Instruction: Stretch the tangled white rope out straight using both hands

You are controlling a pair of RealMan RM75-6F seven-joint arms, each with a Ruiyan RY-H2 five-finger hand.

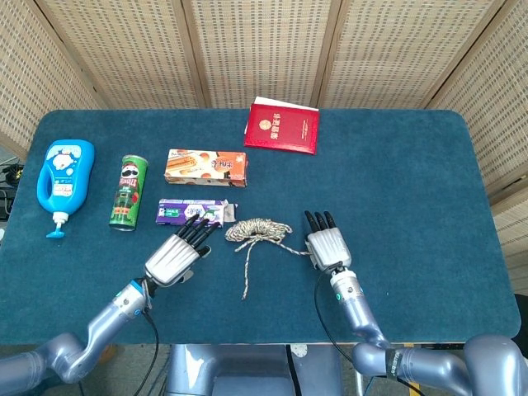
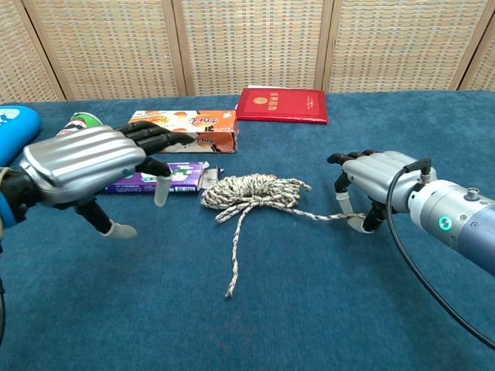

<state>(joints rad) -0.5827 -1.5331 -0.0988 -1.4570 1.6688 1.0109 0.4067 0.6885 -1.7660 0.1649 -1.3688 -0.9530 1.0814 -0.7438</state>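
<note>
A blue cloth-covered table [image 1: 396,190] seen from above and from chest height, with the tangled white rope [image 1: 257,232] [image 2: 254,192] lying near its middle. Nearest the robot, one loose strand of the rope trails toward the front edge. Left of the rope and just in front of it, the left hand [image 1: 176,254] [image 2: 89,164] hovers palm down with its fingers spread apart, holding nothing, fingertips pointing toward the coil. Right of the rope, the right hand [image 1: 327,246] [image 2: 377,181] rests on the table with its fingers curled down, pinching the end of a second strand that runs from the coil to its fingertips. Just behind and left of the rope lies a purple packet [image 1: 192,212]. Behind that lies an orange box [image 1: 205,167]. Farther left of the rope lie a green can [image 1: 128,191] on its side and a blue bottle [image 1: 63,181]. Behind the rope, near the far edge, lies a red booklet [image 1: 282,127].
</note>
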